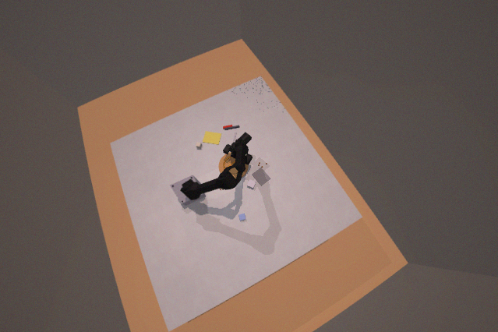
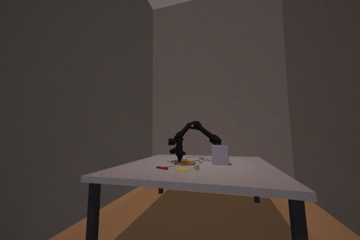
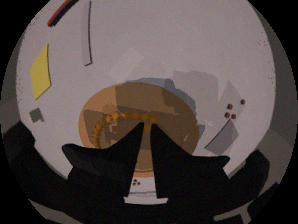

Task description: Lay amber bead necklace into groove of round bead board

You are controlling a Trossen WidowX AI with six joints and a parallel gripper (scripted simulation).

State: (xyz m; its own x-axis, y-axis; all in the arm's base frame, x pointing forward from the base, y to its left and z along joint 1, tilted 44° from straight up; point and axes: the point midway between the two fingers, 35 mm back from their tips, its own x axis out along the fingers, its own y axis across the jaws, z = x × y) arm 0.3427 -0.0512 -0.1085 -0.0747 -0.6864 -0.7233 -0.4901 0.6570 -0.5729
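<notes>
The round wooden bead board (image 1: 221, 167) (image 2: 192, 163) (image 3: 100, 100) lies flat on the table, partly hidden by the arm in the top view. The amber bead necklace (image 3: 115, 115) lies on the board in an arc around its left and far side in the wrist view. Its far end runs to the fingertips. My gripper (image 2: 180, 161) (image 3: 147, 125) points down low over the board, its fingers nearly together, shut on the necklace's beads. The necklace's near part is hidden behind the fingers, and I cannot tell how its beads sit in the groove.
Beyond the board lie a yellow square (image 1: 212, 137) (image 2: 182, 169) (image 3: 40, 75), a red and black tool (image 1: 227, 127) (image 2: 161, 168) and a small beige block (image 1: 199, 146) (image 2: 196, 167). Loose brown beads (image 3: 230, 107) and a grey square (image 1: 261, 176) (image 3: 224, 140) lie beside it. A blue block (image 1: 241, 217) lies farther off.
</notes>
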